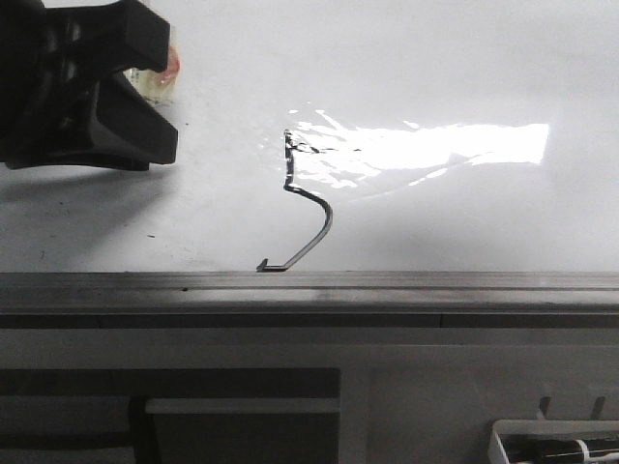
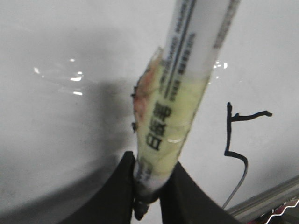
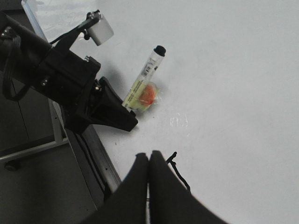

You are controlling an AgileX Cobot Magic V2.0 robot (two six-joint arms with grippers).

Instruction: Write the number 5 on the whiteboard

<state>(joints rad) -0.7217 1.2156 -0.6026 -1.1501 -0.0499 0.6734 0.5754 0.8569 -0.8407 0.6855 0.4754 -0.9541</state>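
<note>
- The 5 (image 1: 302,208) is drawn in thin black line on the whiteboard (image 1: 464,222), near the grey rail (image 1: 387,282): a short top stroke, a stem, a rounded hook and a small tail that ends almost at the rail.
- The left gripper (image 2: 148,186) pinches the marker (image 2: 180,93) by its lower end, the barrel running up and away from the fingers. In the right wrist view the black back end points away from the gripper across the board.
- In the front view the left gripper sits at the upper left, well apart from the 5; the digit lies to its right and toward the rail. I cannot tell whether the tip touches the board.
- The right gripper (image 3: 149,186) is pressed together, holding nothing, and hangs high above the board.
- Judgement: the digit looks whole, so writing seems done. Any touch-up falls to the left arm, which would have to carry the marker right, back to the line.
</note>
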